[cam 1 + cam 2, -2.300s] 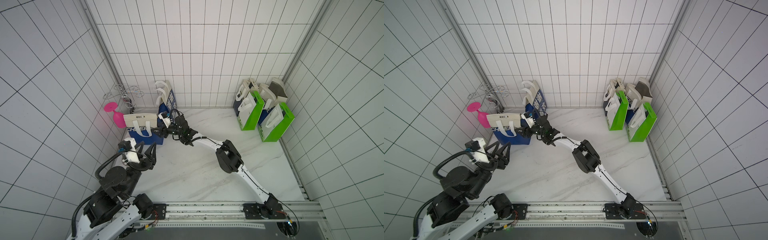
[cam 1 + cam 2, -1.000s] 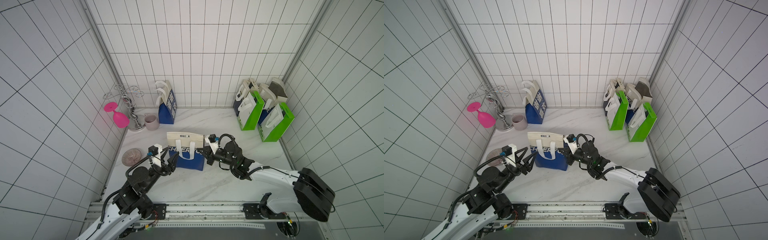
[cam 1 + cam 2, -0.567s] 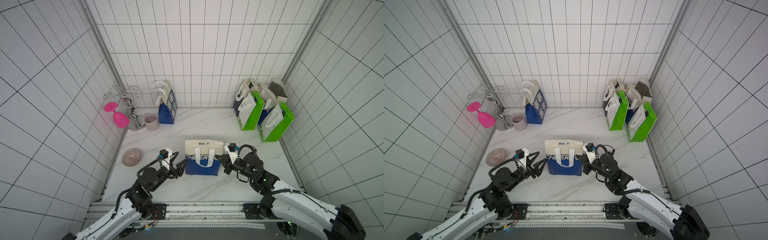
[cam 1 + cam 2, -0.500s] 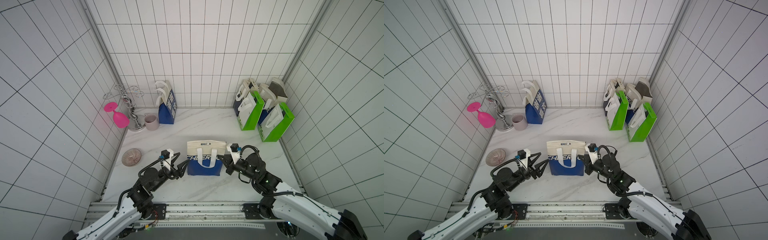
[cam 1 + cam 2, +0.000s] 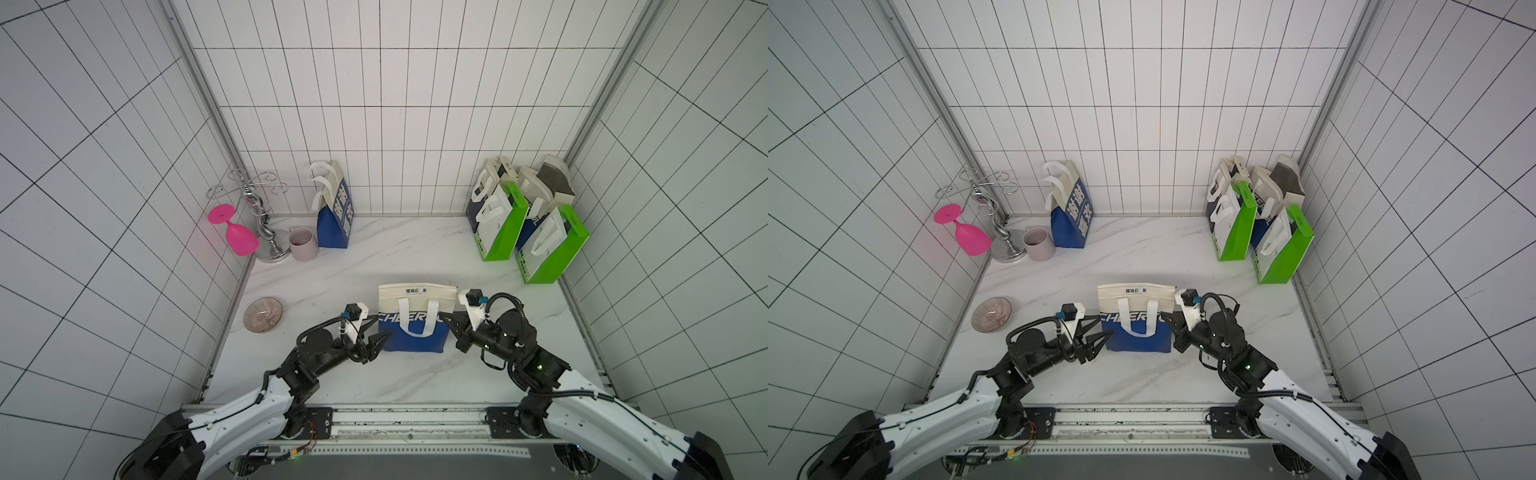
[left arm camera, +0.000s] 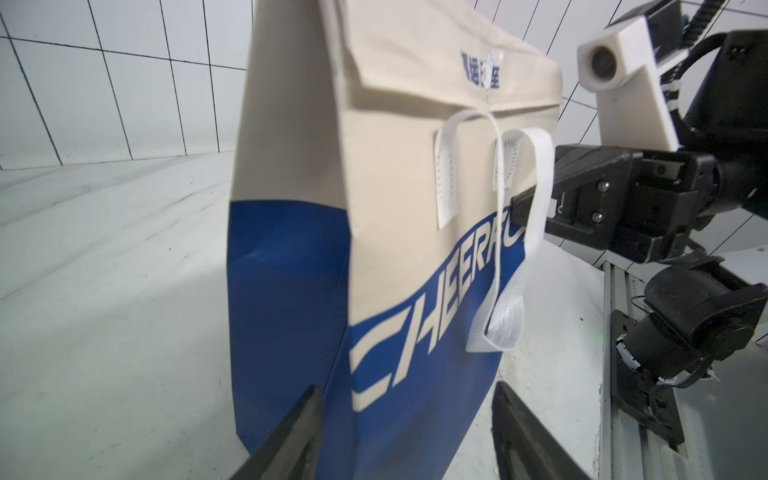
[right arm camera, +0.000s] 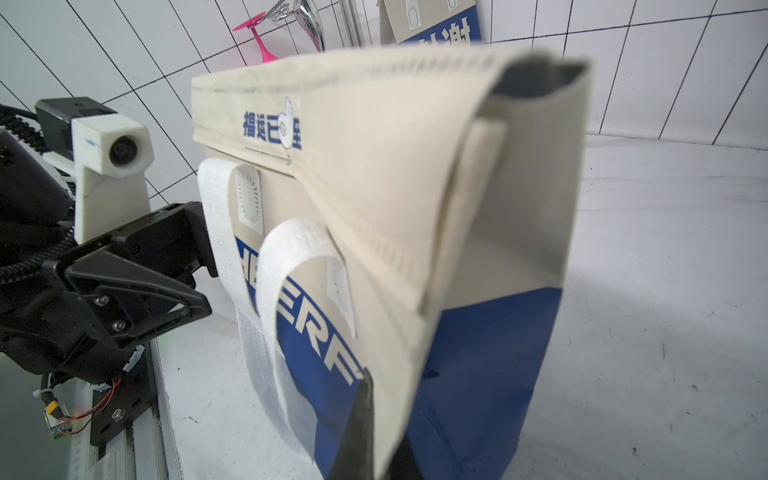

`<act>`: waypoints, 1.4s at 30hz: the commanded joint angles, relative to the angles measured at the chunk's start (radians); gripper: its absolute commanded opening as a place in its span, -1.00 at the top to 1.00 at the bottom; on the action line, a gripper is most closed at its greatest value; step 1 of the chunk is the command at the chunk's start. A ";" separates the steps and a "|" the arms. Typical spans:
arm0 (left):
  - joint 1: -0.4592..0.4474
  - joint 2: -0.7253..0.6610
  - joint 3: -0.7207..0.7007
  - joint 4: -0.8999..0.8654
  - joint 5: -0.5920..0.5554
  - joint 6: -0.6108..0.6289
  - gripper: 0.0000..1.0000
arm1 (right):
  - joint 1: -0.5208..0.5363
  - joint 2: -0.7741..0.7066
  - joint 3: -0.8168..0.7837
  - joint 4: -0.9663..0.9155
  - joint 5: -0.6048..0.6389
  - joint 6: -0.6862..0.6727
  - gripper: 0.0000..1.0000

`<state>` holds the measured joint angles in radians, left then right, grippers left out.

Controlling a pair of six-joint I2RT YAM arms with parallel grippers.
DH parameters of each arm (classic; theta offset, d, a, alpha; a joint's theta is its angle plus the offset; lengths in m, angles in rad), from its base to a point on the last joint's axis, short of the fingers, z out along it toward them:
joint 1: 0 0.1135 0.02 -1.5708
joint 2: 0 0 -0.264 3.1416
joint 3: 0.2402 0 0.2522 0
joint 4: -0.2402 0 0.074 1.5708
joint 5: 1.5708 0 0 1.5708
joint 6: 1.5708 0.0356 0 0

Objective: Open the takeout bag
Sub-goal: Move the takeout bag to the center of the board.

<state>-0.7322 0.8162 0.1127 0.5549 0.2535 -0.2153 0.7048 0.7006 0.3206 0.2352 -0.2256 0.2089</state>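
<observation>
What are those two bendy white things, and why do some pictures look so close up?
They are two robot arms, each ending in a pincher called a gripper. Two pictures look down from above; the close-up ones come from cameras on the wrists. On the table stand a blue and cream bag, more bags at the back, a mug, a bowl, and a pink glass by a metal rack. The right gripper is shut on the bag's side. The left gripper is open, its fingers either side of the bag's other edge.
</observation>
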 commanded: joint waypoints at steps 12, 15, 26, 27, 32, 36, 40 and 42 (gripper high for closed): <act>-0.003 0.176 0.017 0.206 0.133 0.042 0.26 | -0.007 -0.055 -0.042 -0.094 0.031 0.020 0.94; -0.004 0.174 0.011 0.210 0.136 0.043 0.43 | -0.007 -0.067 -0.021 -0.151 0.068 0.027 0.65; -0.004 0.232 0.012 0.260 0.136 0.033 1.00 | -0.008 -0.155 0.098 -0.380 0.202 0.040 -0.10; -0.003 0.231 0.012 0.260 0.135 0.033 1.00 | -0.008 -0.165 0.118 -0.421 0.230 0.037 -0.13; -0.007 0.227 0.013 0.261 0.137 0.032 1.00 | -0.007 -0.177 0.292 -0.671 0.339 -0.048 -0.15; -0.014 0.233 0.015 0.261 0.136 0.034 1.00 | 0.008 -0.215 0.367 -0.701 0.355 -0.154 -0.08; -0.015 0.234 0.018 0.264 0.137 0.033 1.00 | 0.069 -0.198 0.427 -0.622 0.372 -0.316 0.01; -0.016 0.237 0.019 0.267 0.139 0.032 1.00 | 0.094 -0.182 0.436 -0.556 0.346 -0.404 0.01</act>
<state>-0.7406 1.0451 0.1139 0.7940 0.3759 -0.1867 0.7681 0.5022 0.6506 -0.3752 0.1184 -0.0246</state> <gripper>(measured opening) 0.050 0.494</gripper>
